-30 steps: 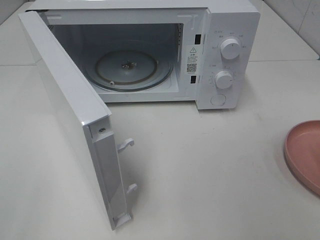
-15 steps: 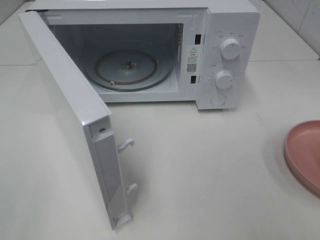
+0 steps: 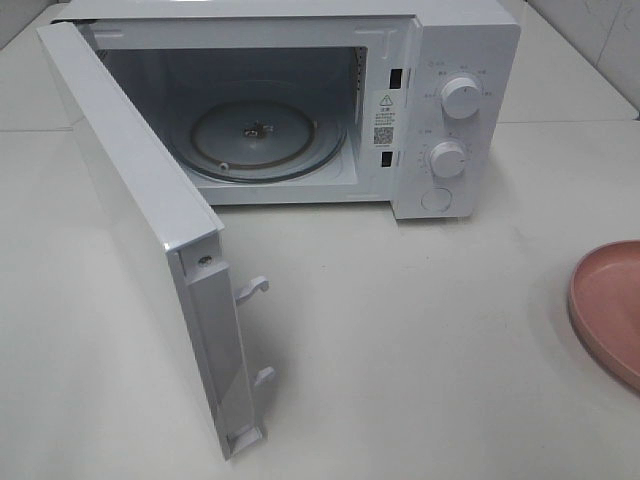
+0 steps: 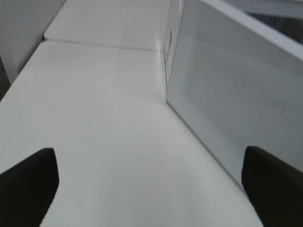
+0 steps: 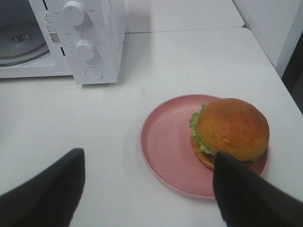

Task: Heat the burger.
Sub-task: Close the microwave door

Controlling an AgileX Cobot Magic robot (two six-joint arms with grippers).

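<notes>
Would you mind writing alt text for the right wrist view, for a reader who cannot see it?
A burger with a golden-brown bun and green lettuce sits on the right side of a round pink plate on a white table. The open right gripper hovers in front, its dark fingers blurred and one overlapping the plate's edge. Beyond stands a white microwave, two knobs visible.

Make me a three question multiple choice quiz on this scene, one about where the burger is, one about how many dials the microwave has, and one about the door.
1. Where is the burger?
A. on the turntable
B. on the pink plate
C. in the right claw

2. How many round dials does the microwave have?
A. one
B. two
C. four

3. What state is the microwave door in?
A. shut
B. removed
C. open

Answers: 1 B, it sits toward one side of the plate. 2 B, two dials stacked above a round button. 3 C, the bare turntable shows.
</notes>
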